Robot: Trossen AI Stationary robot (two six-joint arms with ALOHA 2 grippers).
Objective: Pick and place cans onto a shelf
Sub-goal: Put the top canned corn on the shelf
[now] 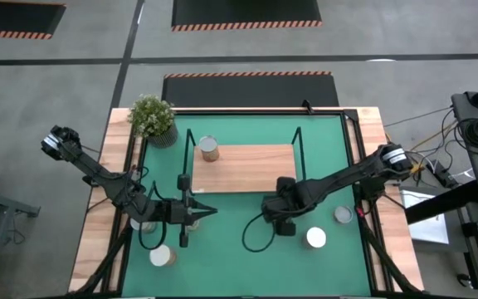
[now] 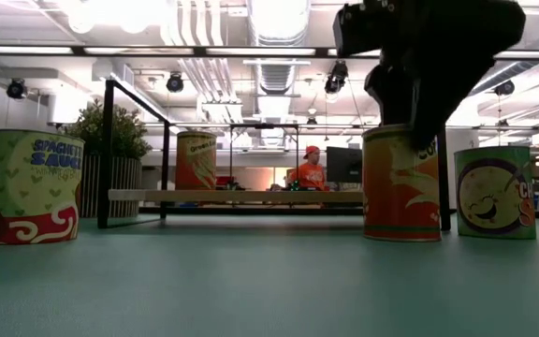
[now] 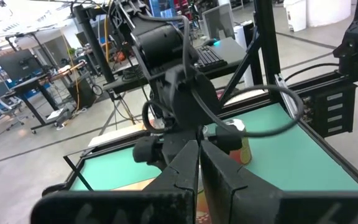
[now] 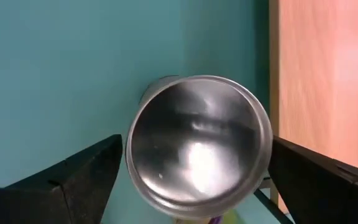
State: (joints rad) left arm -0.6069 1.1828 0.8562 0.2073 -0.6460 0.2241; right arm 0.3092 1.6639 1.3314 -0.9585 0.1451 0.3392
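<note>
Fingers of the right gripper point(image 4: 194, 174) stand wide astride a shiny-topped silver metal can point(image 4: 199, 144), poised for grasping beside the light-brown wooden shelf point(image 1: 243, 168); left gripper point(image 1: 196, 213) waits closed over the green desk point(image 1: 322, 158).

Two dark arms, slim jointed links. Left arm point(image 1: 98, 170): black cable looped beside wrist. Right arm point(image 1: 338, 178): silver-white band near base joint, black cable loop.

one can point(image 1: 209, 148) on shelf point(image 1: 247, 170) (rear left corner)
</note>
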